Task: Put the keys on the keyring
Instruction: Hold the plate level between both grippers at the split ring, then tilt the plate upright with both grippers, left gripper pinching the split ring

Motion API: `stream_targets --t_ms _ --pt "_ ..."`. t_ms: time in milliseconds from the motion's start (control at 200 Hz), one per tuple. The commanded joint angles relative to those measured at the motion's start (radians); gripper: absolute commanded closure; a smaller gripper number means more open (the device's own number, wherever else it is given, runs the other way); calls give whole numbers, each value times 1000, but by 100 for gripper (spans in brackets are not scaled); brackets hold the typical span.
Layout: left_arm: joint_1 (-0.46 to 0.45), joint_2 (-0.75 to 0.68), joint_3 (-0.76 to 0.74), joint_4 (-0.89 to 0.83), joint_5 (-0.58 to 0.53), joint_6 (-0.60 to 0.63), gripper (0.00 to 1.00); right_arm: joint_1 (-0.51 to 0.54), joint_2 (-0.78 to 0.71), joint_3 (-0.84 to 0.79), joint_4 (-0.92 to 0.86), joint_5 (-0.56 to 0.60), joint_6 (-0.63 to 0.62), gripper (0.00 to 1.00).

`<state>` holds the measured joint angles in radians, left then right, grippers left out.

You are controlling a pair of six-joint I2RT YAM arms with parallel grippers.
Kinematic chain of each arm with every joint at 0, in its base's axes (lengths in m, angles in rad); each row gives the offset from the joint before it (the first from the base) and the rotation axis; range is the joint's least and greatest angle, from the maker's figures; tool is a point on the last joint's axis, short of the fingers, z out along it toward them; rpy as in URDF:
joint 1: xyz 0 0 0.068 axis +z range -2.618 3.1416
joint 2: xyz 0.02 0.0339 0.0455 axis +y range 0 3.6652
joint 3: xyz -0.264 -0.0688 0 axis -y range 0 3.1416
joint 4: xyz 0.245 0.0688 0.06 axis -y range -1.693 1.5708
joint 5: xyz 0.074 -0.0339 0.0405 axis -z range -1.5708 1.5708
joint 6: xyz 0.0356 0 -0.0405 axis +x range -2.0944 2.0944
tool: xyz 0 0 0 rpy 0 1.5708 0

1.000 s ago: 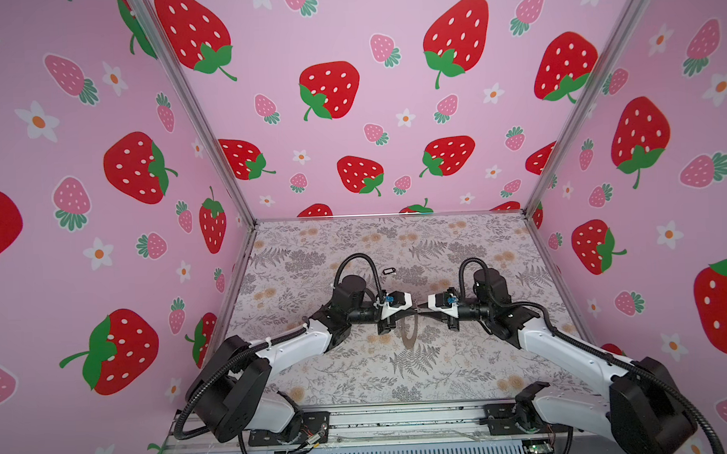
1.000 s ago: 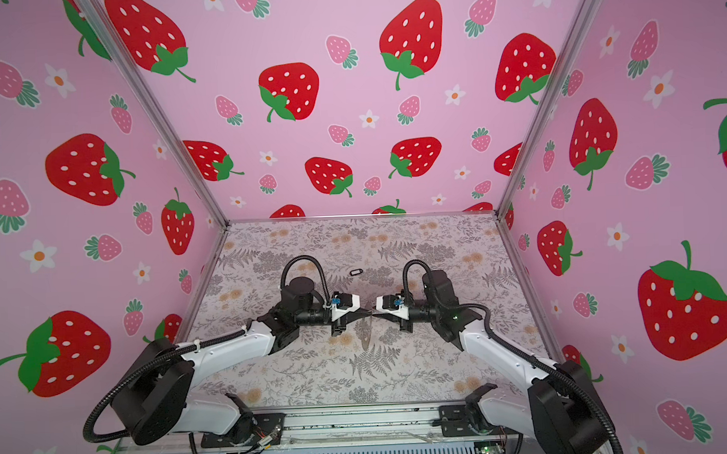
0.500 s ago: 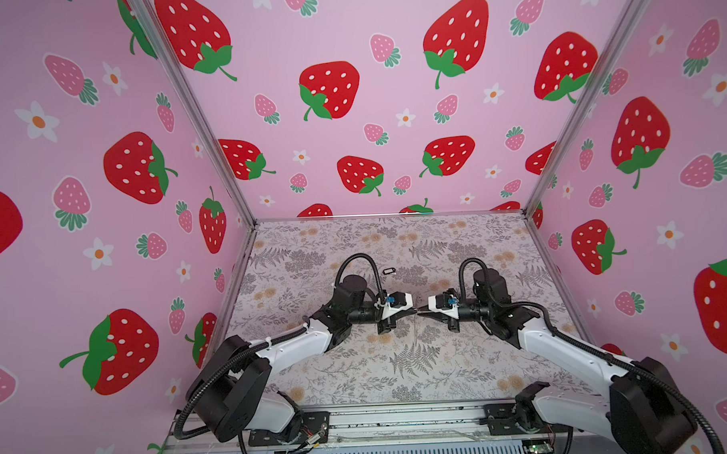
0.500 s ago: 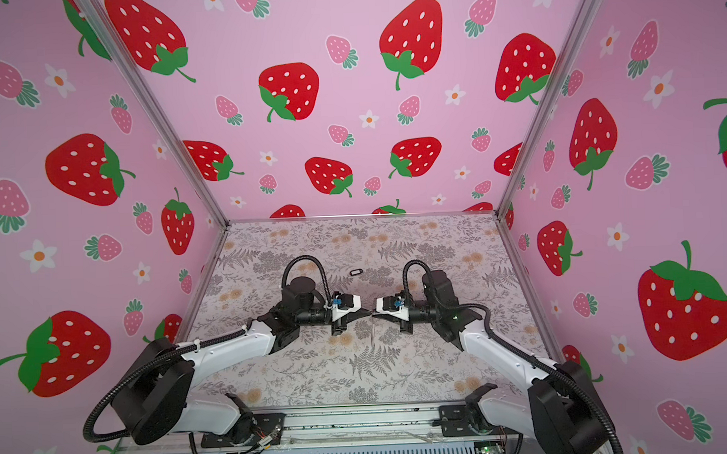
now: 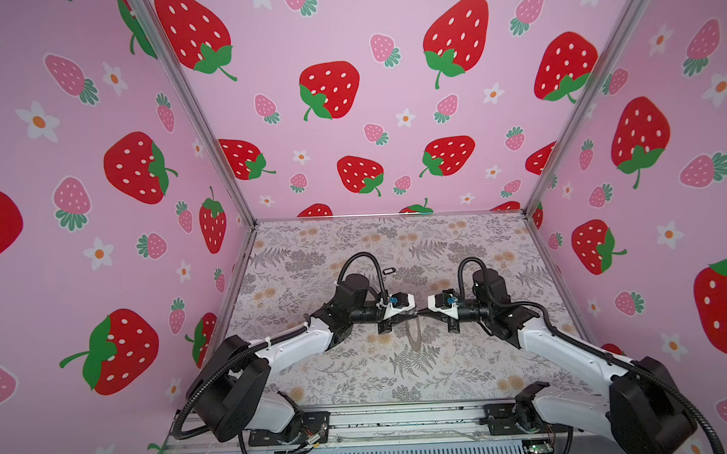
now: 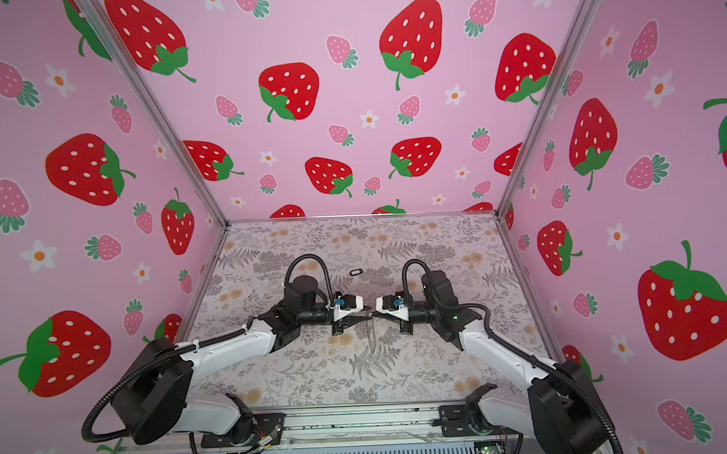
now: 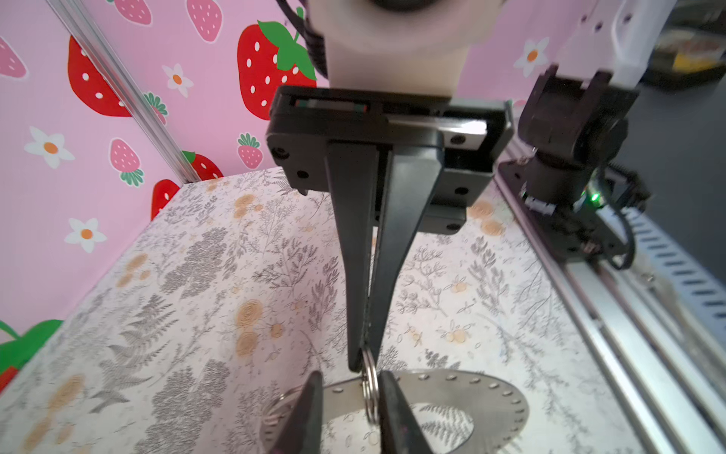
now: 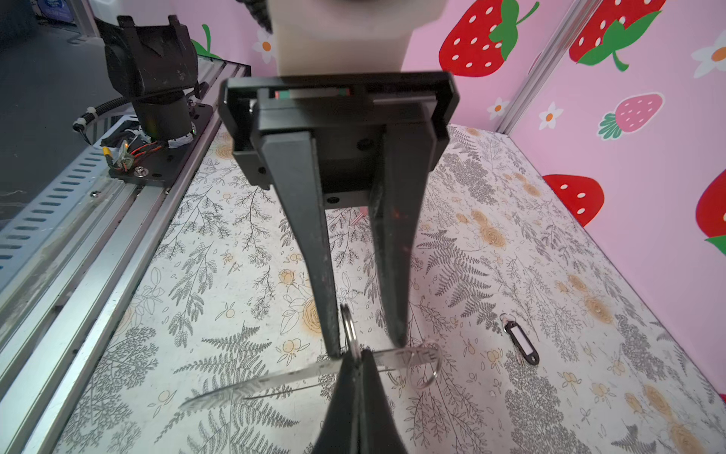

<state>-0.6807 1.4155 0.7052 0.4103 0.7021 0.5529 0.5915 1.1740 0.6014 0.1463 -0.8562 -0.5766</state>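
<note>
Top views: left gripper [image 5: 412, 313] & right gripper [image 5: 421, 313] met tip to tip above the counter [image 5: 400, 372]. The keyring [image 5: 414, 336] hung edge-on just below both tips and appeared clear of the counter, prob. so its rim stayed reachable from either side. The oval tag [image 5: 388, 271] lay on the counter well beyond the left gripper, untouched; both top views agreed. No other key could be made out.

Left wrist: right gripper's jaws were pressed together on a small wire loop [image 7: 371, 393] threaded thru the keyring's rim, so the disc dangled from that pinch. Left gripper's own fingers [image 7: 310, 408] stood spread on either side of the loop, clamping nothing.

Right wrist: same pinch seen from behind. The loop sat just beside one left-gripper finger, w/ a gap to the other. A 2nd loop [image 8: 426, 365] hung beside that other finger's tip. The tag lay off to the side, apart from both.

Judgement: right gripper served as anchor, leaving the left free to re-grip the loop. No key was on the ring yet.
</note>
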Motion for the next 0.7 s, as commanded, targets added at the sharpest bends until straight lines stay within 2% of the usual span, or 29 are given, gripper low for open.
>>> stream_targets --t_ms 0,210,355,460,690 --pt "-27 -41 38 -40 -110 65 66 11 16 65 -80 -6 -14 100" --pt "-103 -111 46 -164 -336 246 65 14 55 126 -200 31 -15 100" --pt "-164 -118 61 -190 -457 297 67 17 75 151 -232 42 -15 100" --pt "-181 -118 66 -214 -510 321 69 19 75 155 -237 45 -13 100" --pt "-190 -124 74 -224 -553 323 70 22 79 161 -250 41 -9 100"
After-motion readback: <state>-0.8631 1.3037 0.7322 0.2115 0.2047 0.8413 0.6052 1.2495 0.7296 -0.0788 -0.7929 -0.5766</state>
